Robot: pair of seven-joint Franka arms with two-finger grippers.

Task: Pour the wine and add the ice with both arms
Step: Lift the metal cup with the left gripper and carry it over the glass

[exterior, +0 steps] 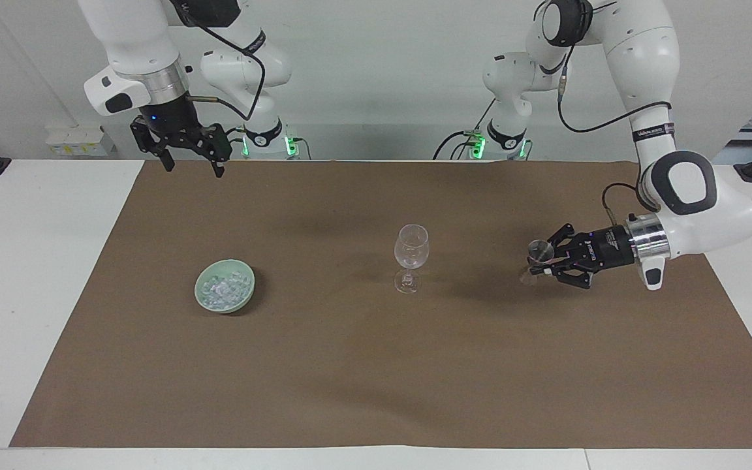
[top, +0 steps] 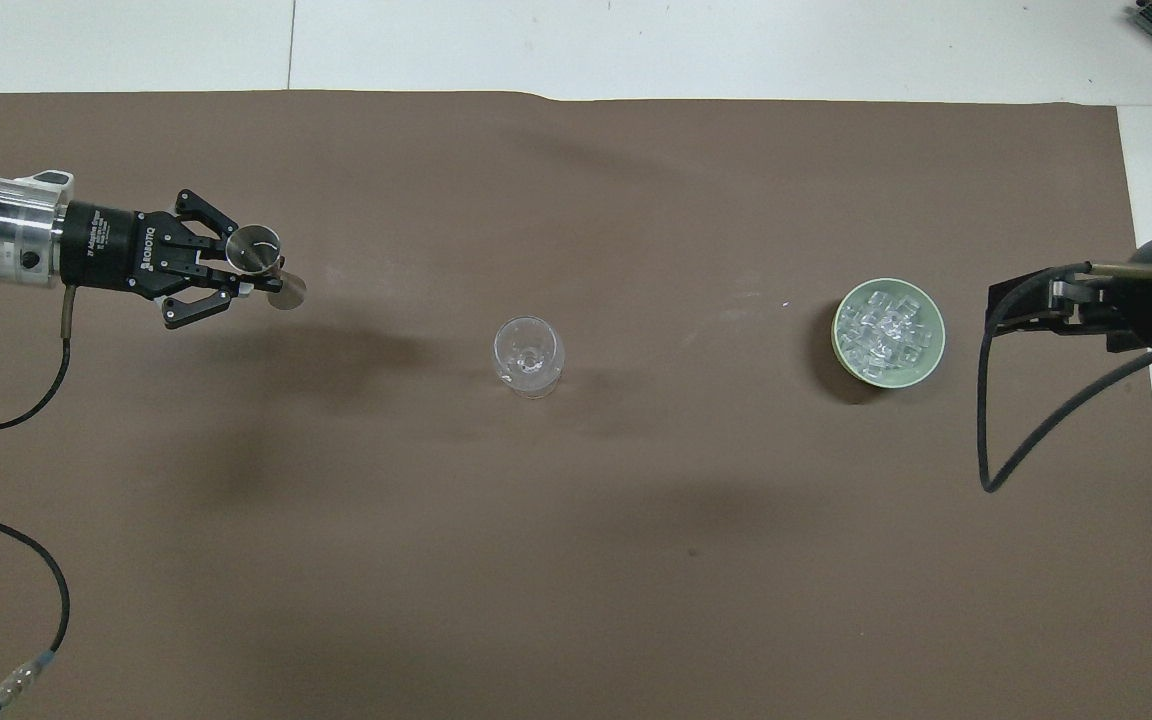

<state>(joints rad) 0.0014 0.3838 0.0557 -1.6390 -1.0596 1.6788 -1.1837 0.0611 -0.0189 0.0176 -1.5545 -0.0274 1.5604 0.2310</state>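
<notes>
An empty clear wine glass (exterior: pixel 410 254) (top: pixel 528 355) stands upright mid-mat. My left gripper (exterior: pixel 539 264) (top: pixel 261 272) hovers above the mat between the glass and the left arm's end, lying level and shut on a small metal jigger (exterior: pixel 535 250) (top: pixel 258 248) at its waist. No wine shows, and I cannot tell what the jigger holds. The ice (exterior: pixel 222 285) (top: pixel 886 328) fills a pale green bowl (exterior: pixel 245 294) (top: pixel 926 365) toward the right arm's end. My right gripper (exterior: pixel 193 164) (top: pixel 1021 305) waits open and empty, raised over the mat's right-arm end.
A brown mat (exterior: pixel 350 365) covers most of the white table (exterior: pixel 36 261). Cables hang from both wrists, one looping beside the bowl in the overhead view (top: pixel 986 420).
</notes>
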